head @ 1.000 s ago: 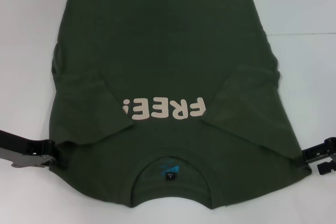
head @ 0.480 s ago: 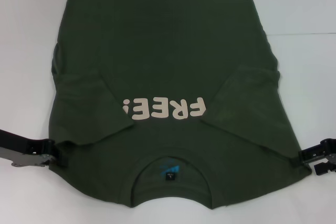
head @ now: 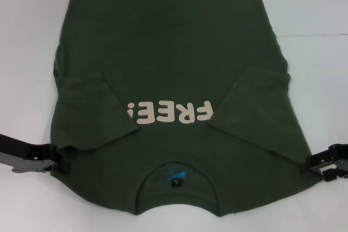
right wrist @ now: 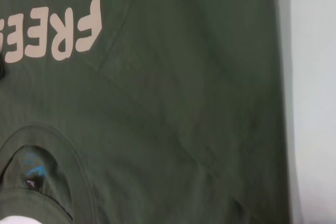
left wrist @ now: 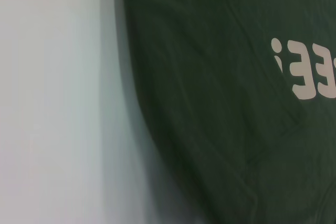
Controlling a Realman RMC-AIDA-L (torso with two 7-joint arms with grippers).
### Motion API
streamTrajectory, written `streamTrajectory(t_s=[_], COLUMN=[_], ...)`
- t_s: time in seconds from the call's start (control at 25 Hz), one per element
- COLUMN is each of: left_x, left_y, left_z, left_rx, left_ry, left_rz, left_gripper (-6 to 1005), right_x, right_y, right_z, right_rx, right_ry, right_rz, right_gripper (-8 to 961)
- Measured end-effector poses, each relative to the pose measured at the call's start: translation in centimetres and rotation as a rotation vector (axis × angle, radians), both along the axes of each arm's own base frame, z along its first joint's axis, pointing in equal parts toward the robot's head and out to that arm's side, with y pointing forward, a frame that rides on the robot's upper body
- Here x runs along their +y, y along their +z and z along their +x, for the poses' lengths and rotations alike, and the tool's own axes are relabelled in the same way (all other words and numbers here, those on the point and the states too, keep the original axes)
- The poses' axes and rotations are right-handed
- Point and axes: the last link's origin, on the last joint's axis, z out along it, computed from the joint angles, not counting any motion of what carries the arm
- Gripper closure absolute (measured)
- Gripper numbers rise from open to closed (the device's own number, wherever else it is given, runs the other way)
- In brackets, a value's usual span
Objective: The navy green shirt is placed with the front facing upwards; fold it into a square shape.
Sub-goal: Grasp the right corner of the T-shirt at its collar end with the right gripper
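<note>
The navy green shirt [head: 174, 63] lies flat on the white table, front up. Its round collar [head: 176, 162] is nearest me and the cream "FREE!" print [head: 168, 113] reads upside down. Both short sleeves are folded inward over the chest. My left gripper [head: 56, 162] sits low at the shirt's left shoulder edge, touching the cloth. My right gripper [head: 318, 168] is at the right shoulder edge, open, its fingers either side of the hem. The wrist views show only the shirt [left wrist: 220, 103] [right wrist: 157, 119] and table.
The white table [head: 315, 14] surrounds the shirt on both sides. A thin seam line [head: 315, 36] crosses it at the right. The shirt's far hem reaches the top of the head view.
My right gripper has slid a little left, onto the shirt's right shoulder edge. The left gripper and the shirt have stayed put.
</note>
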Motion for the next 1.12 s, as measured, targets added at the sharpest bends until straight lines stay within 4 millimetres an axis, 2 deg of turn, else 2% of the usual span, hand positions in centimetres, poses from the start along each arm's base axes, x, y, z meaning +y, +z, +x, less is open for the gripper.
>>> streamTrajectory(t_s=[0.68, 1.12], left_x=[0.0, 0.0], left_y=[0.0, 0.0], left_z=[0.0, 0.1], left_rx=[0.0, -0.002], left_ry=[0.0, -0.002], left_rz=[-0.001, -0.003], left_gripper=[957, 957], right_x=[0.0, 0.9], right_y=[-0.7, -2.2], right_z=[-0.2, -1.6], right_rx=[0.008, 0.029], right_ry=[0.003, 0.032], right_rz=[-0.003, -0.008], right_gripper=[112, 117])
